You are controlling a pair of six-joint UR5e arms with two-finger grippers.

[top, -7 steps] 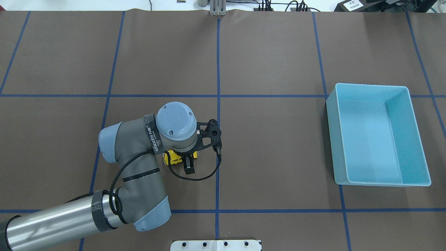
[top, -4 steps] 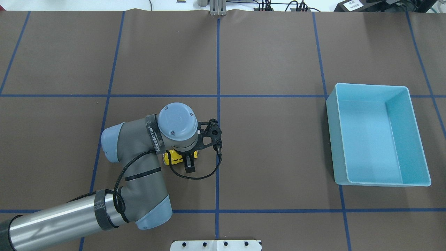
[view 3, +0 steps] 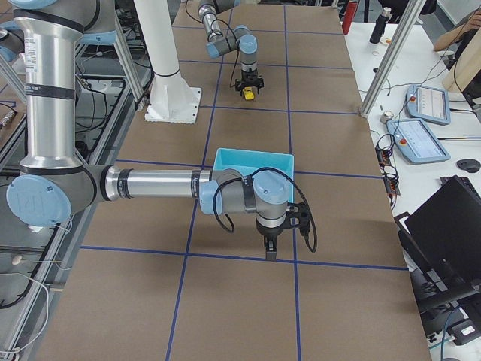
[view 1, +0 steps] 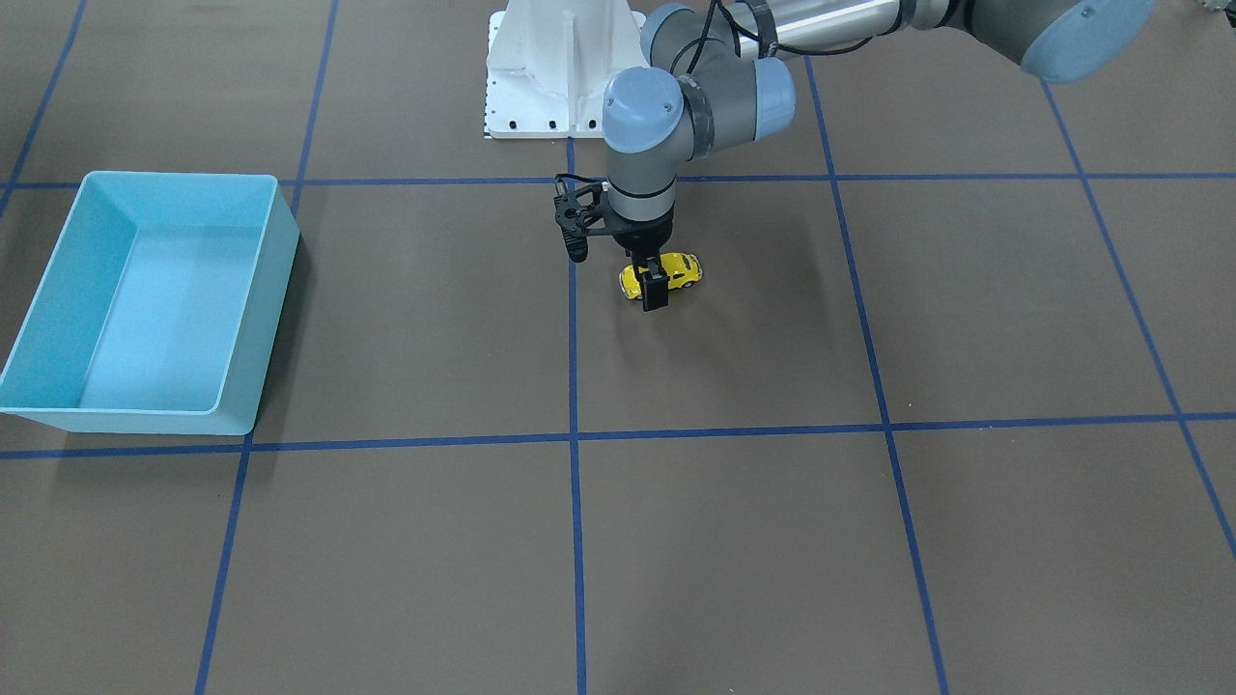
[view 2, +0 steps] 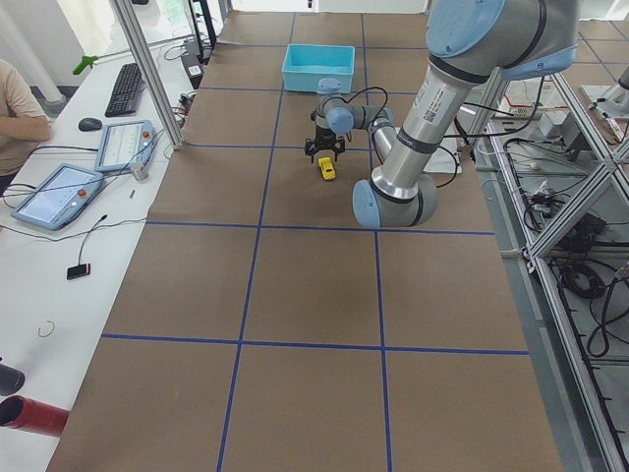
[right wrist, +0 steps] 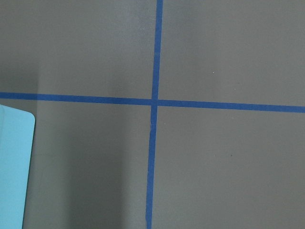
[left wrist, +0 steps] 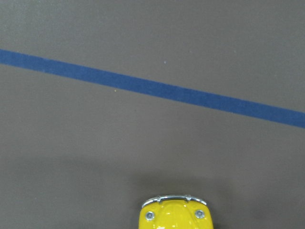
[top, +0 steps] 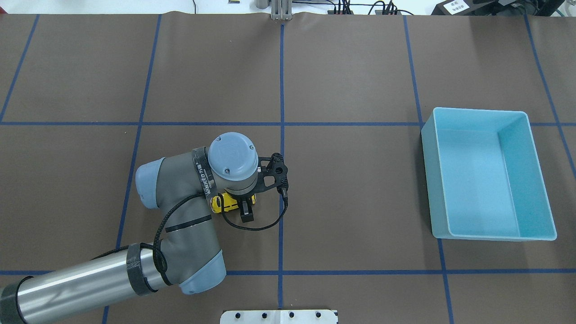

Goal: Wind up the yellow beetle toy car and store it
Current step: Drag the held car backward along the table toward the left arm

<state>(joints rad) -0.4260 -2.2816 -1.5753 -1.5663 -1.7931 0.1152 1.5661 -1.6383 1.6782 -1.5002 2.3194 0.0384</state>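
The yellow beetle toy car (top: 226,204) is on the brown mat left of the centre line, and also shows in the front view (view 1: 681,271). My left gripper (top: 240,205) points straight down over it. Its fingers are open astride the car, with one dark finger (view 1: 656,290) on the near side. The left wrist view shows only the car's yellow end with chrome bumper (left wrist: 174,214) at the bottom edge. My right gripper (view 3: 268,252) hangs over the mat near the blue bin (view 3: 252,162). It shows only in the exterior right view, so I cannot tell its state.
The blue bin (top: 428,173) stands open and empty on the table's right side, far from the car. Its corner shows in the right wrist view (right wrist: 14,167). Blue tape lines grid the mat. The white robot base (view 1: 560,68) is at the table's near edge.
My left arm's wrist has shifted slightly to the right, and the car has not moved.
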